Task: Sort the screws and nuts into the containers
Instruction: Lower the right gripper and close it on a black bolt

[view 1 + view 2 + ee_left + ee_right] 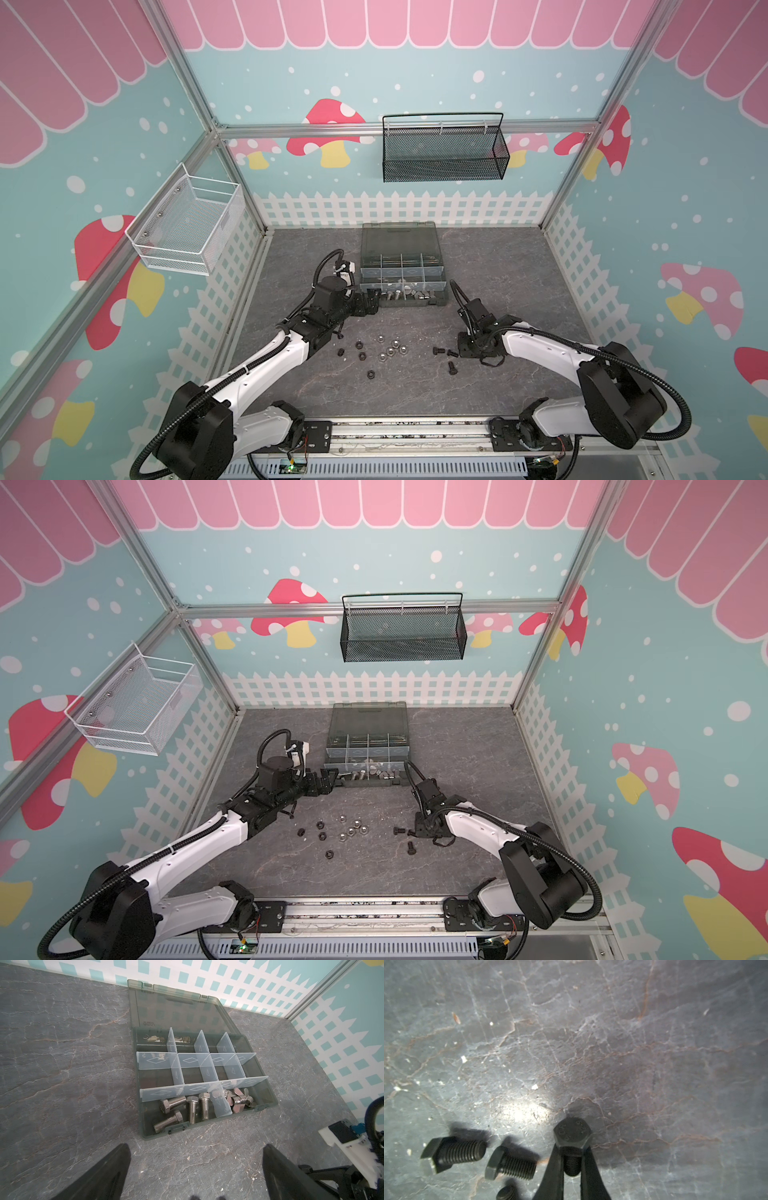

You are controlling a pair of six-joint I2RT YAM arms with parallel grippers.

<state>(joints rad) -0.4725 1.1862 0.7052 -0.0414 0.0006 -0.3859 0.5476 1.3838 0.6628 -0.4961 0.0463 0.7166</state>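
1. The step in hand is picking up a black screw. The right fingers [552, 1169] are closed tight on the threaded shank of one black screw [572, 1135], and its hex head pokes out past the tips. I cannot tell whether it has cleared the worktop [519, 299].
2. The other black screws [510, 1164] lie flat just beside the held one, not touching it, right of the worktop's middle in both top views.
3. The next move, as I judge it, is a straight lift and a carry to the organiser case [409, 304] at the far middle of the worktop. The screw then needs releasing over a free compartment.
4. The silver screws [191, 1108] already lie in the near-left compartment, with the wing nuts [239, 1100] next to them. The middle row looks empty and would suit the black screws.
5. The left fingers [99, 1178] are spread wide and hold nothing. They hover just short of the case's near-left corner.
6. That left arm crowds the near edge of the case, so the right arm should probably come in from its own side.
7. A loose divider [221, 1103] leans askew between the silver screws and the wing nuts. The upright dividers leave narrow openings, and a screw held only by its shank may swivel.
8. Not yet sorted are the silver nuts [390, 351] and black nuts [360, 345], scattered on the worktop between the arms.
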